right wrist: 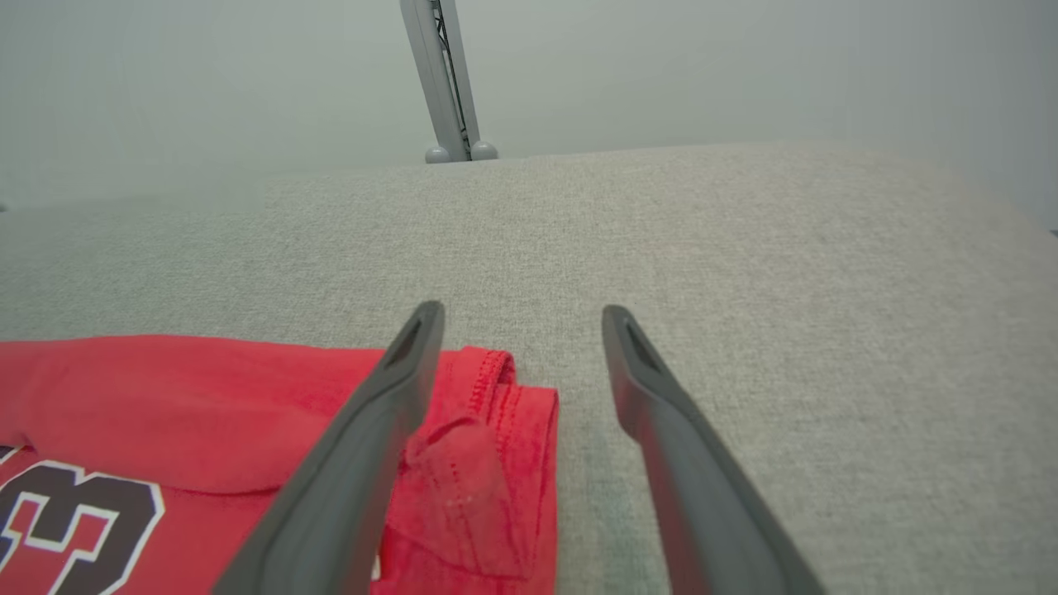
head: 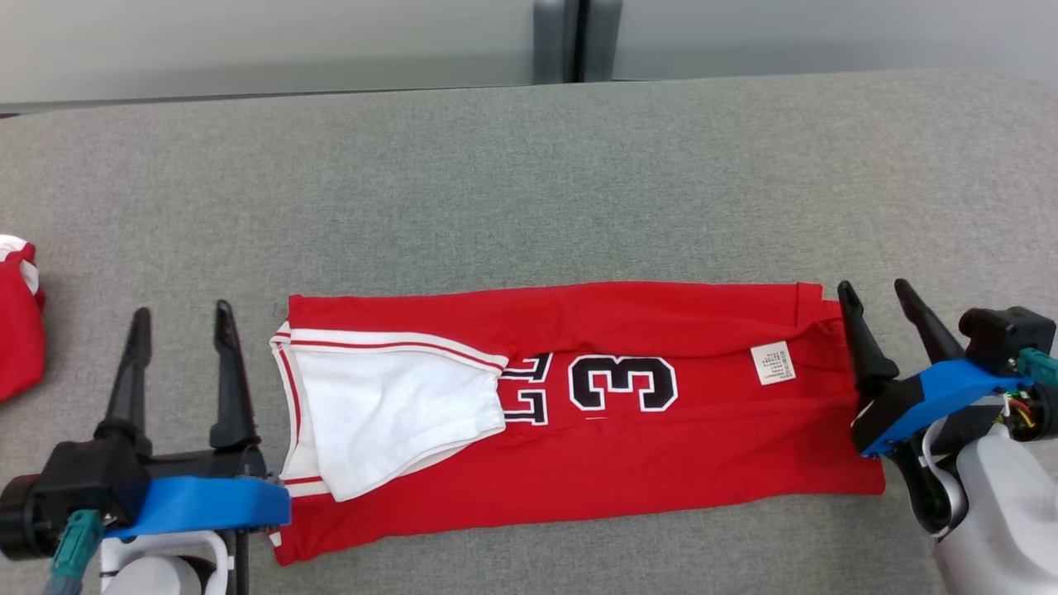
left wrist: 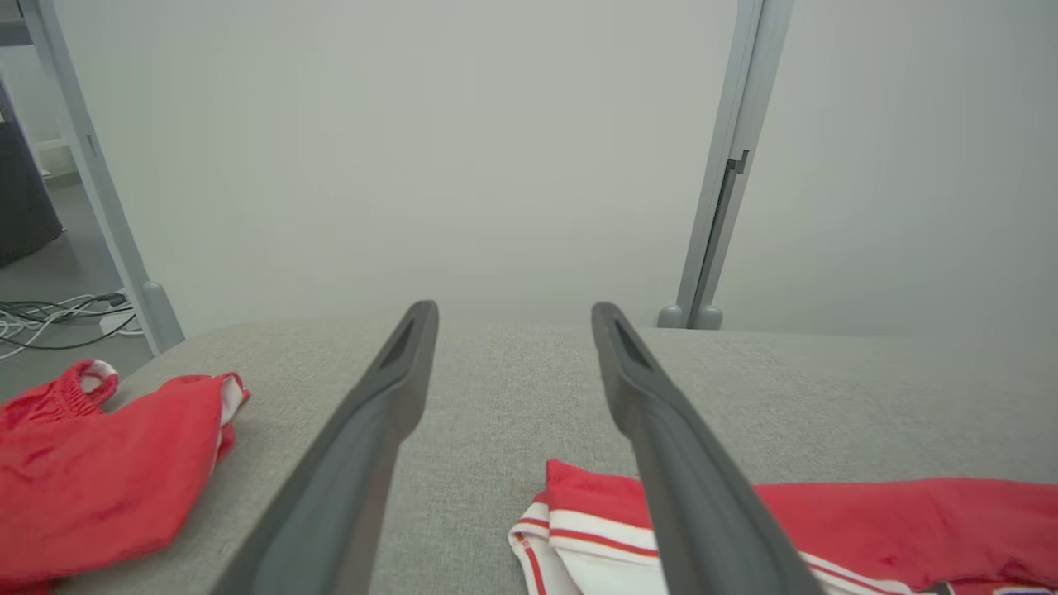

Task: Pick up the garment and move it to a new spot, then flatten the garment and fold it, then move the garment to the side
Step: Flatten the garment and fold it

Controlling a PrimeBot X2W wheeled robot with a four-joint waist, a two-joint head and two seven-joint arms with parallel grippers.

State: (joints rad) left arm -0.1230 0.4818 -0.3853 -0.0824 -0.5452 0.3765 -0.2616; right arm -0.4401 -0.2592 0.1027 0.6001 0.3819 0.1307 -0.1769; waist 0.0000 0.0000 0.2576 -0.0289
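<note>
The red basketball jersey (head: 661, 463) lay flat on the grey padded table (head: 529, 165), already folded lengthwise into a long band, its long axis running from the robot's left to its right; the number 3 (head: 622, 383) faced up near the middle of the jersey and a white label (head: 773, 364) sat toward its right end; a white inner panel (head: 388, 413) was turned out at its left end

The left gripper (head: 182, 311) stood just beside the jersey's left short end, fingers spread wide and holding nothing; the right gripper (head: 874, 287) stood just beside the jersey's right short end, likewise spread wide and empty; in the right wrist view one finger crossed in front of the jersey's hemmed far corner (right wrist: 496, 413), though I could not tell whether it touched the cloth

The right arm was nearer its own end, so it had the advantage; the next fold would probably carry one short end across the long axis toward the other; a second red garment (head: 16, 330) lay well apart, beyond the jersey's left end
</note>
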